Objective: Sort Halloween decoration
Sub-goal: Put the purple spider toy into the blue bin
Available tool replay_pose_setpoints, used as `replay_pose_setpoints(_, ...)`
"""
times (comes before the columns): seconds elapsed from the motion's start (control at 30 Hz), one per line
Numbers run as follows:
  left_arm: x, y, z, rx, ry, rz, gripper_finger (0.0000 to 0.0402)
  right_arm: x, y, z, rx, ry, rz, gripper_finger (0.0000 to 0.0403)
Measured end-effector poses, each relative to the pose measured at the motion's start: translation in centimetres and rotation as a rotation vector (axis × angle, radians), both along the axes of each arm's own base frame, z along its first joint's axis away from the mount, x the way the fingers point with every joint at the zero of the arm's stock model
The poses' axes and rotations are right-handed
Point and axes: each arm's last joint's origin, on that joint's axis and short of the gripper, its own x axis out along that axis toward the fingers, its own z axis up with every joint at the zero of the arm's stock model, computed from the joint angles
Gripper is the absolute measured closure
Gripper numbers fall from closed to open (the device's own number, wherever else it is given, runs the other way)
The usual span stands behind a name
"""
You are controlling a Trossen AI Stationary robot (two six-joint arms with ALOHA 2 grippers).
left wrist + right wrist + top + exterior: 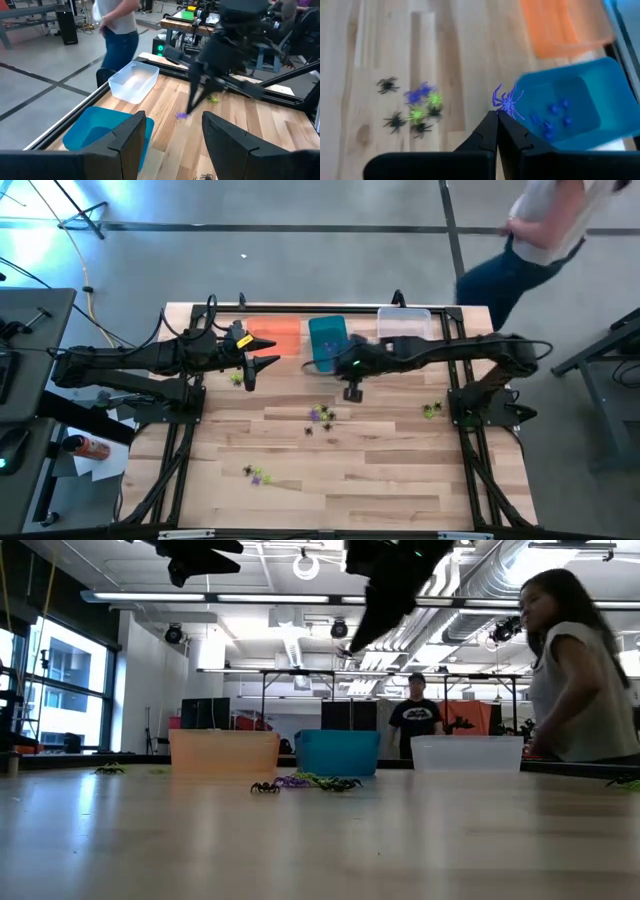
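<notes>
The Halloween decoration is small plastic spiders in purple, yellow-green and black. A cluster lies mid-table, and others lie at the right, near the front and by the left arm. My right gripper hangs above the table next to the teal bin, shut on a purple spider. Several purple spiders lie inside that bin. My left gripper waits open, raised near the orange bin, holding nothing. My right gripper pinches the purple spider between its two fingertips, by the body's edge or a leg; which, I cannot tell. Most of the spider sticks out past the tips. The fingers slant downward, and the spider is lifted clear of the table.
Orange, teal and clear bins stand in a row along the table's far edge. A person moves past the far right corner, beyond the table. Bare wood lies between the spider groups.
</notes>
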Motion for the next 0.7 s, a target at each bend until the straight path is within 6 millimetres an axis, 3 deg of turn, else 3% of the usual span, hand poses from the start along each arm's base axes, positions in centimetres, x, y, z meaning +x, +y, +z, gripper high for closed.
replay_pose_setpoints(0.2,0.0,0.0,0.0,0.000,0.000,0.000,0.0218,-5.0,-1.8,-0.3,-0.020,-0.254,-0.059,0.0403)
replay_pose_setpoints(0.33,0.0,0.0,0.0,0.000,0.000,0.000,0.0218,-6.5,-3.5,0.4,-0.039,-0.333,-0.124,0.0403)
replay_pose_setpoints(0.53,0.0,0.0,0.0,0.000,0.000,0.000,0.0218,-5.4,-5.7,1.4,0.018,-0.359,-0.129,0.0403)
replay_pose_setpoints(0.7,0.0,0.0,0.0,-0.001,-0.001,0.000,0.0218,-2.0,-7.9,1.8,0.095,-0.298,-0.157,0.0403)
